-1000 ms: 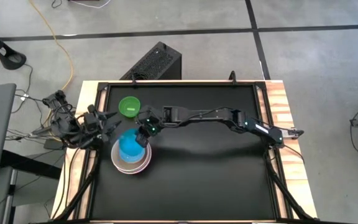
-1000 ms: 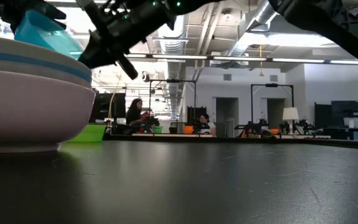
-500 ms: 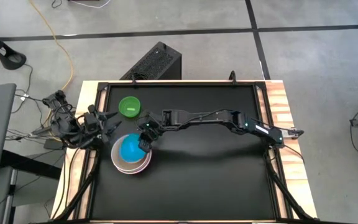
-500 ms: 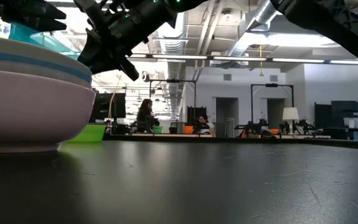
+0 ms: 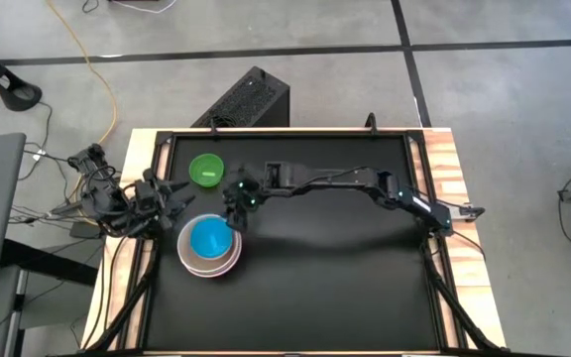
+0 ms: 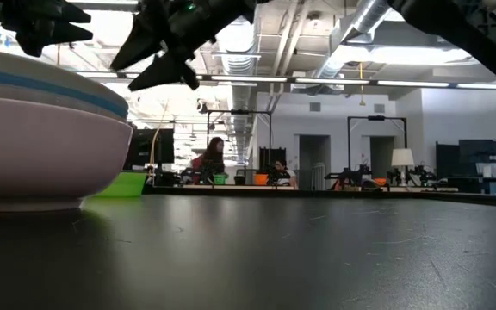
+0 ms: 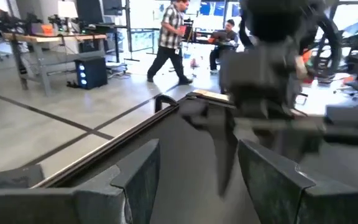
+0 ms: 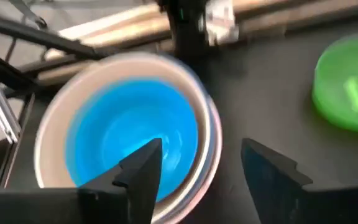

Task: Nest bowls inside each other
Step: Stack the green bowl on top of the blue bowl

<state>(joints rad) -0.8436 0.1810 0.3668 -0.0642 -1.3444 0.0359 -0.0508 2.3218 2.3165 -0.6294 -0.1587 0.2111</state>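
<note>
Nested bowls (image 5: pixel 209 247) sit upright, seemingly level; green bowl (image 5: pixel 206 170) likewise.

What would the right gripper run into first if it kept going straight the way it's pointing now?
Most likely the bright blue bowl on top of the nested stack: the right gripper points at it through its open jaws, though how far off it sits is unclear. The green bowl lies off to the side.
</note>
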